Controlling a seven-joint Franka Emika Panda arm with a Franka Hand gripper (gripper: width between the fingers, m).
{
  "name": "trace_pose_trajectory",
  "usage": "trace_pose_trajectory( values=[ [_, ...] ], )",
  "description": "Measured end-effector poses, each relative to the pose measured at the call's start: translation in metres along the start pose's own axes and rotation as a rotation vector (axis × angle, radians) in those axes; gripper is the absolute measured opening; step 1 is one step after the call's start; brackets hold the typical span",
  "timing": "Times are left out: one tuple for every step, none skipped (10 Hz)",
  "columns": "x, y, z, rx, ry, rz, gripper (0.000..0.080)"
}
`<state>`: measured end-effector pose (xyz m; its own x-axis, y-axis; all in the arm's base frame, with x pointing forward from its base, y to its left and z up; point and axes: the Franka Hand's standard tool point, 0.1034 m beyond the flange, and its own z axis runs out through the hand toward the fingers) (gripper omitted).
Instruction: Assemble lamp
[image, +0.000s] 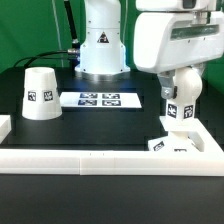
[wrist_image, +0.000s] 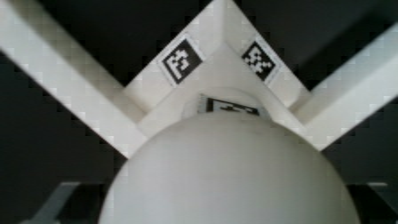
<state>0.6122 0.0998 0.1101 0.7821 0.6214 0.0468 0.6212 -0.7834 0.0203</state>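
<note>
My gripper (image: 181, 98) is shut on the round white bulb (image: 181, 110) and holds it upright on the flat square base (image: 168, 146), which lies at the exterior view's right against the front rail. In the wrist view the bulb (wrist_image: 222, 165) fills the space between my fingers (wrist_image: 64, 200), and the tagged corner of the base (wrist_image: 217, 55) shows beyond it. The truncated-cone shade (image: 40, 92) stands alone at the exterior view's left, far from my gripper.
The marker board (image: 98, 99) lies flat in the middle, in front of the robot's pedestal (image: 100, 50). A long white border rail (image: 100, 165) runs along the front, and another rail piece (image: 5, 126) sits at the left edge. Rails (wrist_image: 54, 75) meet beside the base.
</note>
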Motion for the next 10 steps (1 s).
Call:
trace_pose_trajectory(
  values=[
    [0.0000,0.0001,0.0000,0.000,0.000,0.101,0.0578],
    [-0.0001,0.0004,-0.0001,0.000,0.000,0.194,0.0578],
    [-0.0002,0.0006,-0.0001,0.000,0.000,0.293,0.0579],
    [-0.0003,0.0009,-0.0001,-0.001,0.000,0.387,0.0579],
    [-0.0004,0.0012,-0.0002,0.000,0.001,0.479,0.0579],
    [-0.0005,0.0015,-0.0002,0.000,0.001,0.568,0.0579],
    [-0.0004,0.0018,-0.0002,-0.001,0.002,0.628,0.0579],
    [-0.0006,0.0019,-0.0003,-0.001,0.002,0.708,0.0579],
    [-0.0008,0.0019,-0.0003,-0.001,0.001,0.777,0.0579],
    [-0.0012,0.0021,-0.0004,-0.002,0.000,0.865,0.0579]
  ],
)
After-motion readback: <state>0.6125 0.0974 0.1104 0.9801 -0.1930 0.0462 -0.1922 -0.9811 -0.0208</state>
